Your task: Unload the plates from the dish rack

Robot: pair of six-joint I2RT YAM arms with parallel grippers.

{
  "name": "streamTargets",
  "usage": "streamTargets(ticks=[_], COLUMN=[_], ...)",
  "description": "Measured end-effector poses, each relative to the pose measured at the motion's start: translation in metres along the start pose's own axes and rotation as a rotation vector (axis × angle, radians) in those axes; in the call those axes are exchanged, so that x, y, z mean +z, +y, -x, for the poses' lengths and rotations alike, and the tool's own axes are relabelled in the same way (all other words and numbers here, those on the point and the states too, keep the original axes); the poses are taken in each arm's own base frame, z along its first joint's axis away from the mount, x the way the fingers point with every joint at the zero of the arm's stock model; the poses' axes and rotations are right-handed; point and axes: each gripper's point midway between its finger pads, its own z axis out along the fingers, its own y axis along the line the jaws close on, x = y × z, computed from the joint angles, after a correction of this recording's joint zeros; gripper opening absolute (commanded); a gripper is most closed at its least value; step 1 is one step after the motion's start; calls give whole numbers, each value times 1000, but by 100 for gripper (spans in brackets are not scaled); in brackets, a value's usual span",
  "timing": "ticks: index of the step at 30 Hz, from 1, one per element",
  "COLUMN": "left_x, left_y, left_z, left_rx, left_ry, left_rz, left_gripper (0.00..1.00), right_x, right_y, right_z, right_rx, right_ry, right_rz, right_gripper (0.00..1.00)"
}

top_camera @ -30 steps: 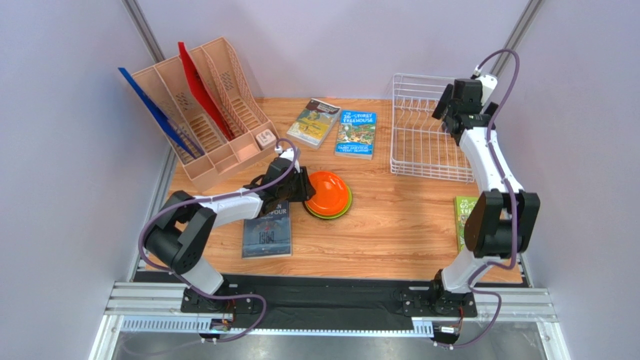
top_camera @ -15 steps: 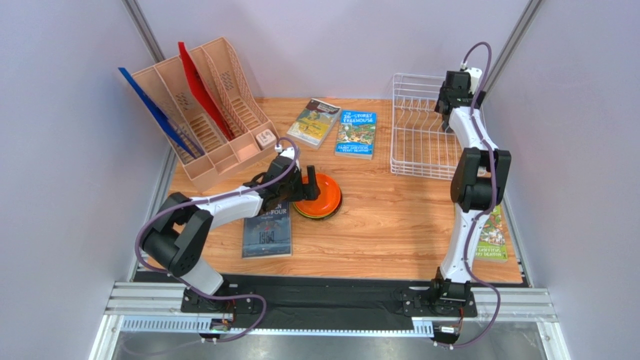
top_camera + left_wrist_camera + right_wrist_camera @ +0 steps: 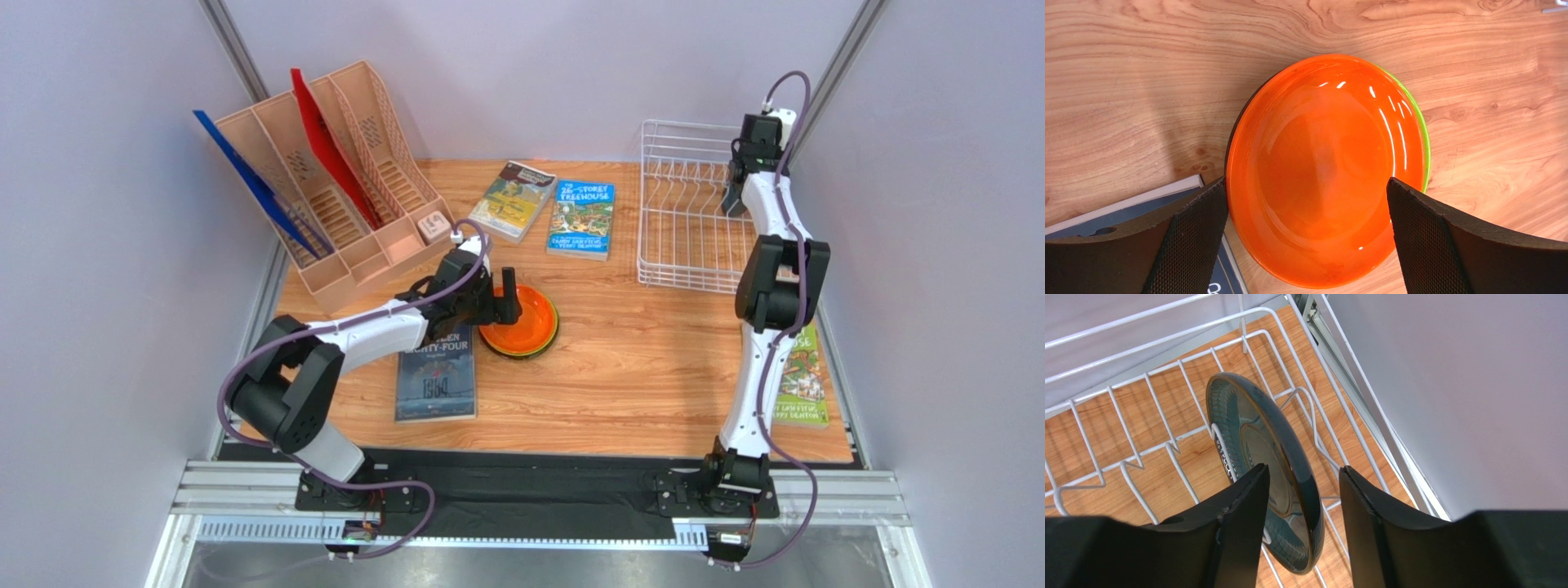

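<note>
An orange plate (image 3: 525,319) (image 3: 1321,165) lies flat on a lime green plate (image 3: 1424,147) on the table. My left gripper (image 3: 504,294) (image 3: 1306,184) hovers just over them, open, with its pads wide on either side and touching nothing. In the white wire dish rack (image 3: 687,239) (image 3: 1109,389) a dark grey-teal plate (image 3: 1247,422) stands on edge between the tines. My right gripper (image 3: 741,194) (image 3: 1303,471) straddles its rim with the jaws partly narrowed. A gap still shows between the right finger and the plate. The dark red plate shows only its rim beneath the green one.
A peach file organizer (image 3: 337,184) with blue and red folders stands back left. Two books (image 3: 581,218) lie at the back centre, a dark book (image 3: 437,374) under my left arm, and a green book (image 3: 803,386) at the right edge. The rack sits close to the right wall.
My left gripper opened and the tilted orange plate settled flat on the green one. My right arm reached down into the rack and its jaws narrowed around the dark plate.
</note>
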Motion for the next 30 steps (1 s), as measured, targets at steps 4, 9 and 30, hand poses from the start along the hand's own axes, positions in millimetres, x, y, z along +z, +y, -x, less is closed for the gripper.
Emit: streamTargets(ticks=[4, 9, 30], left_x=[0, 3, 0], left_y=[-1, -3, -4], left_z=[-2, 0, 10], left_rx=[2, 11, 59], left_ry=[8, 15, 17], left_rz=[-9, -13, -2], left_gripper=[100, 100, 100], right_x=[7, 5, -39], right_y=[2, 6, 7], right_z=[0, 9, 17], right_rx=[5, -42, -177], right_ry=[2, -5, -67], right_rz=[23, 60, -98], right_gripper=[18, 0, 0])
